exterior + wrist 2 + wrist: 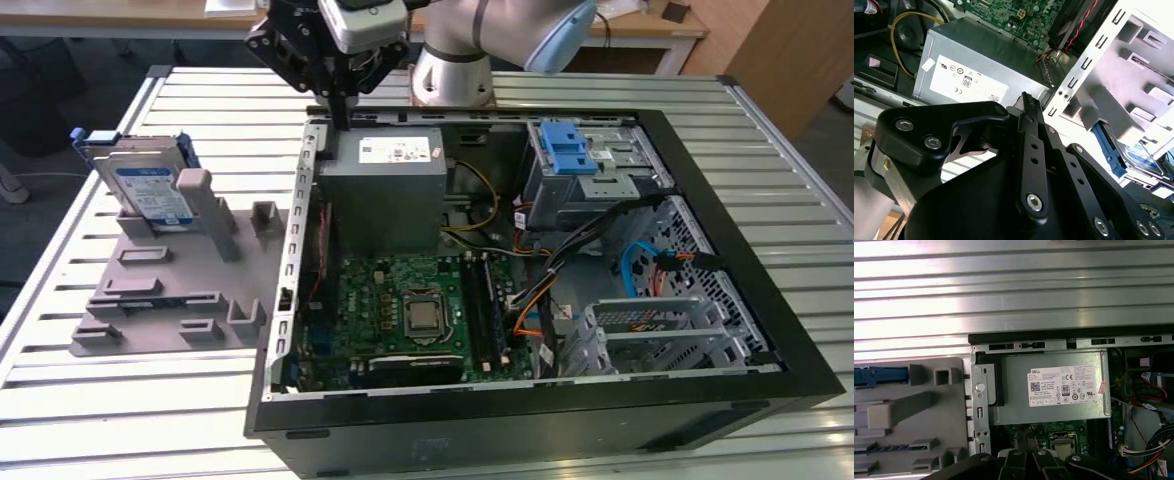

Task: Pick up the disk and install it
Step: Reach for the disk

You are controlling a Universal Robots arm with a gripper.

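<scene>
Gripper [1026, 98] links loom closest in both wrist views; its fingers [1030, 117] are pressed together with nothing between them; in the exterior view it hangs over the back rim of the case [534, 398], just above the power supply [387, 190]; the disk [147, 190] stands tilted in a grey holder [174, 300] on the table [120, 400], at the exterior view's left of the case, well apart from the gripper.

The disk [144, 188] is a flat silver drive with a blue-and-white label, framed by a blue plastic carrier; it stands on its edge, leaning back a little, at the far end of the grey holder [160, 290] on the bench [80, 400]; it is at the exterior view's left of the open computer case [534, 430], apart from it.
</scene>
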